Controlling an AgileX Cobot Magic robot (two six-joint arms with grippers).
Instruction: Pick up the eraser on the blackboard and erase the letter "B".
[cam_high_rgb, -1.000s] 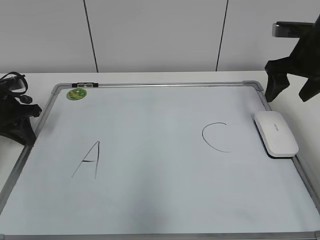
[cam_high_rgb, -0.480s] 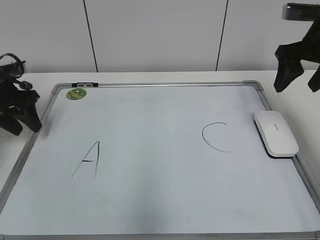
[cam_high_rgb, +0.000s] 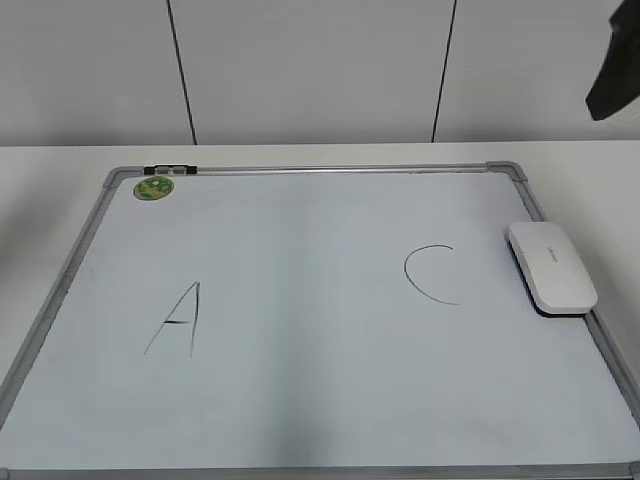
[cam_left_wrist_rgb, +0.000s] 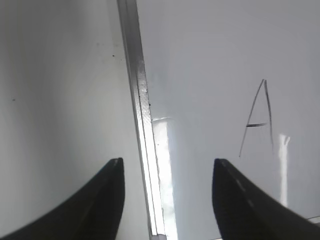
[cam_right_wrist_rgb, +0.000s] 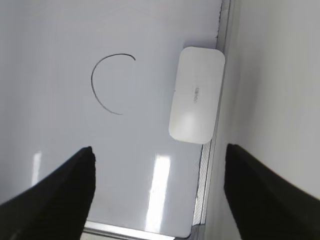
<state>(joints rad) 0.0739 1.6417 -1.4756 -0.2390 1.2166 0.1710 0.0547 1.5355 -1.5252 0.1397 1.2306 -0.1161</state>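
Observation:
The blackboard (cam_high_rgb: 300, 400) lies flat on the table. The white eraser (cam_high_rgb: 551, 266) rests on its right edge, next to the letter "C" (cam_high_rgb: 430, 274). The letter "A" (cam_high_rgb: 178, 320) is at the left. No letter "B" shows in any view; the board between "A" and "C" is bare. My right gripper (cam_right_wrist_rgb: 160, 148) is open and empty, high above the eraser (cam_right_wrist_rgb: 196, 95) and the "C" (cam_right_wrist_rgb: 112, 82). Only a dark part of it (cam_high_rgb: 612, 70) shows at the exterior view's top right. My left gripper (cam_left_wrist_rgb: 167, 161) is open and empty above the board's left frame (cam_left_wrist_rgb: 140, 100), beside the "A" (cam_left_wrist_rgb: 257, 120).
A small round green magnet (cam_high_rgb: 153, 186) sits at the board's far left corner, by a dark clip on the frame (cam_high_rgb: 170, 170). White table surrounds the board, and a white panelled wall stands behind it.
Both arms have risen and pulled away from the board. The left arm has left the exterior view; the right arm has moved up to the top right corner. The eraser has not moved.

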